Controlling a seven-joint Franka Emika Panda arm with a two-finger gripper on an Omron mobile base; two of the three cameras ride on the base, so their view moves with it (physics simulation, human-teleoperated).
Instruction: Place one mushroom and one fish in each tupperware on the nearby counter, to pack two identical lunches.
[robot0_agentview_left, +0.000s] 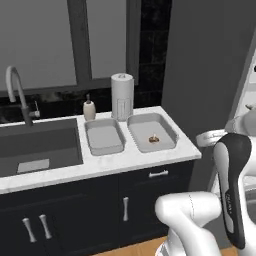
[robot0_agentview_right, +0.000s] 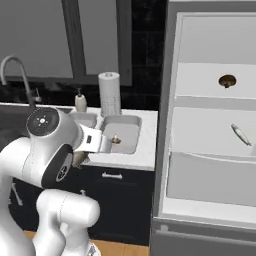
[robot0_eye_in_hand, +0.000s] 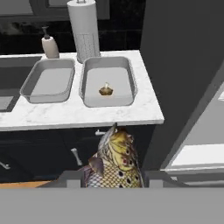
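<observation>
A fish (robot0_eye_in_hand: 114, 162) is gripped in the claw (robot0_eye_in_hand: 114, 181), head outward, and is carried low in front of the dark cabinets, short of the tabletop (robot0_eye_in_hand: 78, 114). Two trays sit side by side on it; the right tray (robot0_eye_in_hand: 89, 74) already holds a mushroom (robot0_eye_in_hand: 106, 90), so the fish is probably meant for it. The left tray (robot0_eye_in_hand: 33, 83) lies bare. Another mushroom (robot0_agentview_right: 227, 80) and fish (robot0_agentview_right: 240, 134) rest on the open fridge's shelves.

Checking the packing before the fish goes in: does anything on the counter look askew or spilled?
Nothing spilled. The two tupperware trays, left and right, sit level and side by side; one mushroom stands upside down in the right one. The fish is held in the jaws.
</observation>
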